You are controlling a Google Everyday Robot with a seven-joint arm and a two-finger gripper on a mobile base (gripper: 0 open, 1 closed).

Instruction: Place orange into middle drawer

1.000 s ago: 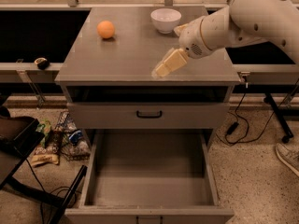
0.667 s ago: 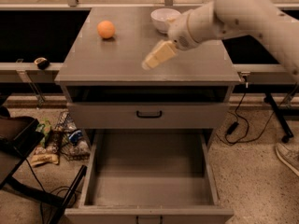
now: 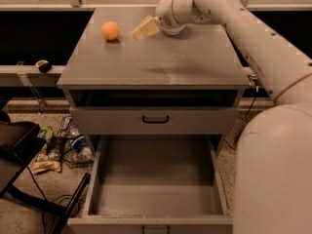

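Observation:
The orange (image 3: pixel 110 30) sits on the grey cabinet top (image 3: pixel 156 62), at the back left. My gripper (image 3: pixel 144 29) hangs well above the top, a short way to the right of the orange and apart from it, pointing toward it and holding nothing that I can see. The middle drawer (image 3: pixel 156 189) is pulled wide open at the bottom of the view, and its deep tray has nothing in it. Its small dark handle (image 3: pixel 156 228) shows at the bottom edge.
The upper drawer front with a black loop handle (image 3: pixel 156 119) is closed above the open tray. My arm (image 3: pixel 253 38) crosses the right side of the cabinet top. A white bowl's rim (image 3: pixel 174 31) peeks out under my wrist. Clutter and cables (image 3: pixel 58 150) lie on the floor at the left.
My gripper has swung left and toward the back of the cabinet top, closing on the orange. My arm now covers most of the white bowl. The orange and the drawers have not moved.

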